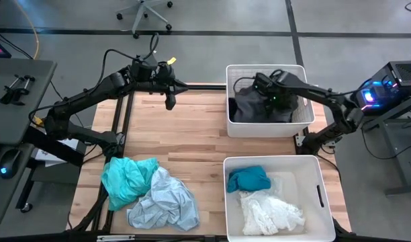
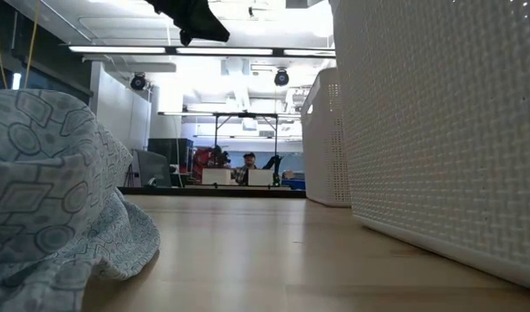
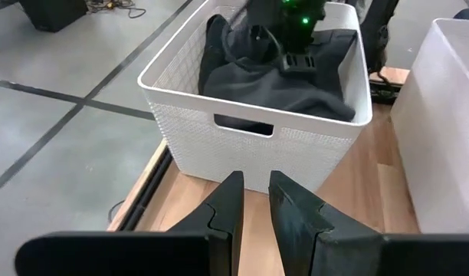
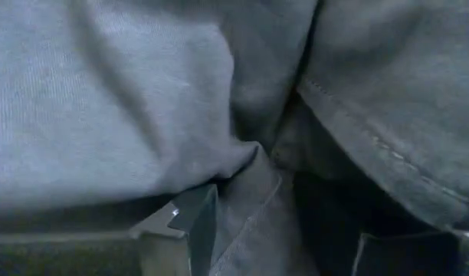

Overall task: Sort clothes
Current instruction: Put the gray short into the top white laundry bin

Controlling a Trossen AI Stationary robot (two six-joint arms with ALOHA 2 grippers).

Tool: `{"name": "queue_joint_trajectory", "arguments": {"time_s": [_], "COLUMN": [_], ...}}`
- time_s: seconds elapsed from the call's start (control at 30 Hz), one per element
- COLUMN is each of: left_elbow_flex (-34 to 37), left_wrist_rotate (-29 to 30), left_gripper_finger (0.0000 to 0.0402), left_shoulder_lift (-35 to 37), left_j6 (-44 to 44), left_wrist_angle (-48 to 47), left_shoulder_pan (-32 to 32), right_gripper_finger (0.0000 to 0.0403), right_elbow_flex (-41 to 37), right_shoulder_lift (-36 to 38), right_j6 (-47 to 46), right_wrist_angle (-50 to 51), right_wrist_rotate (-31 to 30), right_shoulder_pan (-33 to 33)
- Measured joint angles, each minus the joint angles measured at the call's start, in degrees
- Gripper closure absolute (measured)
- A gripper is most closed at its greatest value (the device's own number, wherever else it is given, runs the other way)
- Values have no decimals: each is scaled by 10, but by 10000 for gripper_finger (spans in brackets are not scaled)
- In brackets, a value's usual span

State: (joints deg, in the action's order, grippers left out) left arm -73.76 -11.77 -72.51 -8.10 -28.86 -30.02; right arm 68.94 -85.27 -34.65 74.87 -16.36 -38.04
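Observation:
Dark charcoal clothes (image 1: 262,107) fill the far white bin (image 1: 303,124). My right gripper (image 1: 272,94) is open and reaches down into them; the right wrist view shows grey folds (image 4: 142,100) all around its fingers. My left gripper (image 1: 170,101) is slightly open and empty, held above the table's far edge, facing the far bin (image 3: 250,146). A teal garment (image 1: 125,178) and a pale blue patterned one (image 1: 165,202) lie heaped on the table's near left. A teal piece (image 1: 249,178) and a white piece (image 1: 269,212) lie in the near bin (image 1: 320,195). My right gripper comes from above, pointing down into the charcoal clothes in the far bin. Its open fingers stand either side of a raised fold (image 4: 254,184) of the grey cloth, and one fingertip (image 4: 196,218) lies against that fold. The clothes rest in the bin.
The two white slatted bins stand one behind the other on the table's right half. Bare wood lies between the heaped clothes and the bins (image 1: 192,134). The patterned garment (image 2: 48,199) fills the low view's left. A person (image 2: 248,160) shows far behind the table.

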Motion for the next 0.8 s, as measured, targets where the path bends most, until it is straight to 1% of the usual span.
{"name": "queue_joint_trajectory", "arguments": {"time_s": [0.07, 0.13, 0.3, 0.4, 0.47, 0.53, 0.57, 0.63, 0.7, 0.8], "left_elbow_flex": [0, 0, 0, 0, -1, -1, -1, -1, -1, -1], "left_wrist_rotate": [5, 5, 5, 5, 5, 5, 5, 5, 5, 5], "left_gripper_finger": [348, 348, 348, 348, 348, 348, 348, 348, 348, 348], "left_shoulder_lift": [0, 0, 0, 0, 0, 0, 0, 0, 0, 0], "left_j6": [-4, -5, 1, 5, 6, 5, 5, 5, 5, 5], "left_wrist_angle": [0, 0, 0, 0, 0, 0, 0, 0, 0, 0], "left_shoulder_pan": [0, 0, 0, 0, 0, 0, 0, 0, 0, 0], "right_gripper_finger": [249, 254, 261, 261, 261, 261, 261, 261, 261, 261], "right_elbow_flex": [-2, 11, 110, 182, 220, 240, 243, 241, 218, 163], "right_shoulder_lift": [0, -1, -2, -2, -2, 2, 3, 3, 3, 3], "right_j6": [3, 12, 17, 11, -2, -13, -18, -27, -29, -40], "right_wrist_angle": [-4, 4, 75, 134, 153, 146, 142, 135, 137, 138], "right_wrist_rotate": [-21, -22, -19, 22, 75, 142, 164, 174, 163, 144], "right_shoulder_pan": [5, 10, 25, 31, 33, 33, 36, 46, 58, 71]}}
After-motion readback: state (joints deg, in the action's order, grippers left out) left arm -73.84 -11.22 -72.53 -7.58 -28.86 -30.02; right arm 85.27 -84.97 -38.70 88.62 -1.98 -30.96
